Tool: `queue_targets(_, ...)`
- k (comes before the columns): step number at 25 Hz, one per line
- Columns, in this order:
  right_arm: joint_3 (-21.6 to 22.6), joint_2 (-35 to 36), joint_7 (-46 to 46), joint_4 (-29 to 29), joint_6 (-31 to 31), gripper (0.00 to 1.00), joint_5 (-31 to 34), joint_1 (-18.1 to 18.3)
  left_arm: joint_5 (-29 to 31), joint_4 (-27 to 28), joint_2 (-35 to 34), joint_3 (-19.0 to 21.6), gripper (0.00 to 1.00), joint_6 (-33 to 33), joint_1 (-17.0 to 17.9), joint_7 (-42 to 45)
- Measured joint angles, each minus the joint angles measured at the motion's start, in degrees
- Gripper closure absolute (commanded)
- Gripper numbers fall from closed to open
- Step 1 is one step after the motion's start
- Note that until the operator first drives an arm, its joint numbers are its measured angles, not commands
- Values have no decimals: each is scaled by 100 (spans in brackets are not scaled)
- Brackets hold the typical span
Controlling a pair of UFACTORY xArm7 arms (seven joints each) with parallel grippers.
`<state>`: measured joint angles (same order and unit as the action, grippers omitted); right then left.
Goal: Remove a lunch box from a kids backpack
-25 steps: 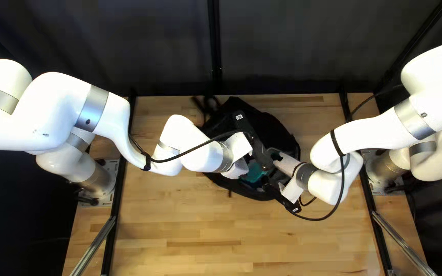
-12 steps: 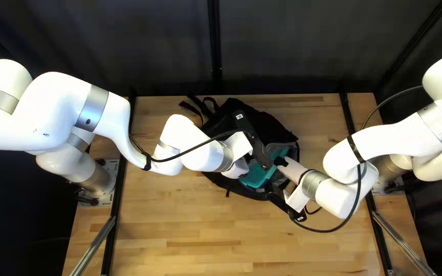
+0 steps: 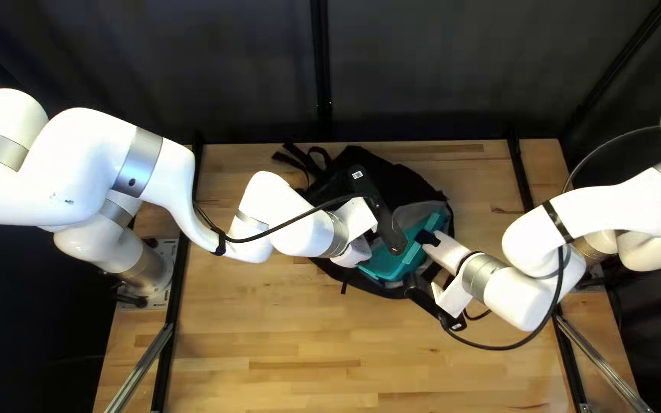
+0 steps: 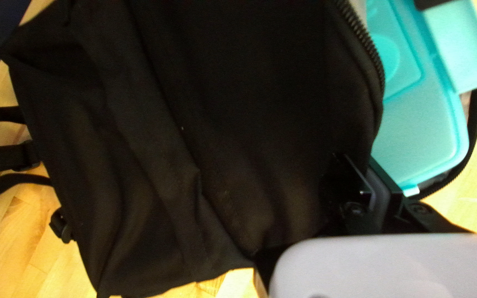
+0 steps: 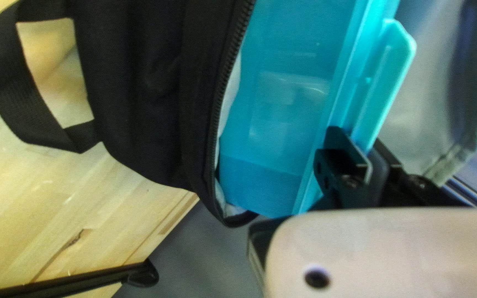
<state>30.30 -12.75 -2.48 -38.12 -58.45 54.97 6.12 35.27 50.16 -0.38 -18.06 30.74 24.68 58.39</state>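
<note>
Where the backpack (image 3: 393,180) gapes open near the middle of the table (image 3: 269,371), the turquoise lunch box (image 3: 390,262) sits in its mouth, partly exposed and partly covered by black cloth. The left gripper (image 3: 375,244) has its fingers closed on the edge of the backpack, pinching the cloth beside the lunch box. The right gripper (image 3: 426,239) holds the lunch box by the flap along its rim (a narrow grip, one finger to each side of the flap). In the right wrist view, the zipper (image 5: 228,69) runs along one side of the lunch box, and grey lining (image 5: 437,94) shows on the other side. A black carry loop (image 5: 4,94) stands out from the backpack over the wood, and in the left wrist view black straps (image 4: 1,157) trail from its far side
</note>
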Motion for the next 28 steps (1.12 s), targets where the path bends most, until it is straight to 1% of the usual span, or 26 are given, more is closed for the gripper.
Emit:
queue_targets(3,-66,95,-59,-26,106,100,73,74,-2,-2,7,-4,100,-23,-4,-5)
queue_targets(6,-95,374,-148,-213,160,100,190,148,-7,3,14,-7,100,-43,-7,-15)
queue_targets(9,-109,465,-130,-328,171,100,206,173,-9,5,17,-9,100,-58,-8,-19)
queue_targets(14,-119,279,30,-367,134,100,17,131,-14,3,47,-18,100,-114,-18,-17)
queue_targets(21,-175,-50,193,-272,142,100,-211,78,-52,17,81,-34,100,-183,-35,-56)
queue_targets(28,-74,-251,269,-266,-80,100,-399,-54,-46,-24,49,-40,100,-185,-41,-55)
